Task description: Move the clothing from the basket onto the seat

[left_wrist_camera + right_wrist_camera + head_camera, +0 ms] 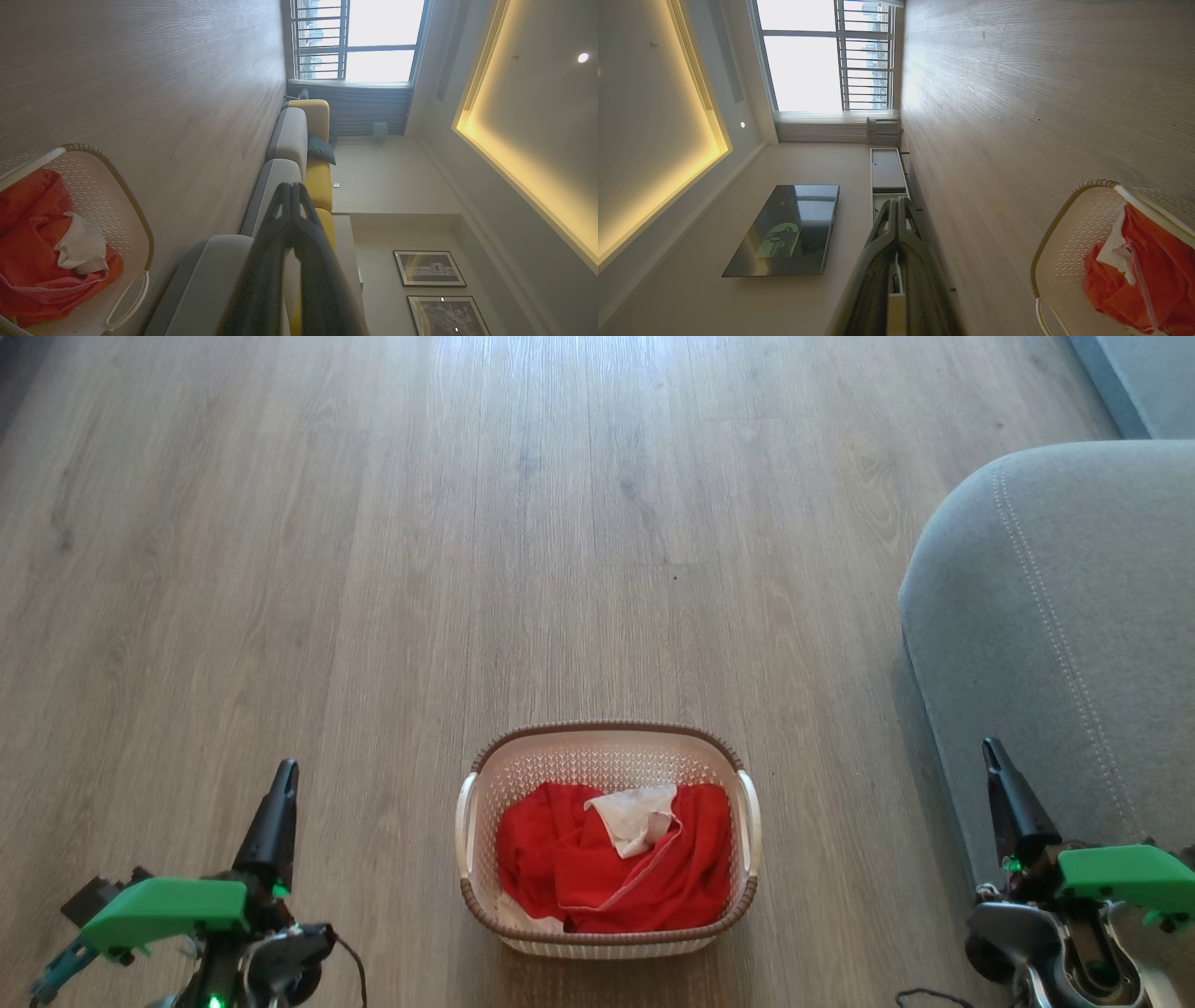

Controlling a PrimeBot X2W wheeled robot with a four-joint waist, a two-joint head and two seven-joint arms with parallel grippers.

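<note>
The pale wood-grain floor [467, 523] takes up most of the head view, and the left wrist view shows it running back to a bright barred window [373, 42]. The grey seat [1055, 635] comes in from the right edge of the head view, with a rounded corner and a pale double line of stitching along its top. Nothing lies on the part of it that shows. The basket [607, 735] stands on the floor at the lower centre, beside the seat with a strip of bare floor between them. It is cream and perforated, with a brown woven-look rim and a white handle [465, 821] on each side. The clothing [569, 873] lies inside it as a crumpled heap of bright red fabric with a line of white trim, and it covers most of the bottom. A small white cloth [639, 817] sits on top of the red, toward the far side. The left tool [285, 777] is at the lower left, off to the basket's left and well apart from it. Its two dark fingers are pressed together and hold nothing. The right tool [990, 751] is at the lower right, over the seat's left part, well apart from the basket on its right side. It is likewise closed to a point and empty. The clothing lies between the two tools, lower in the frame than both tips, and neither touches it. The right wrist view shows a dark television [784, 228] on the wall.
</note>
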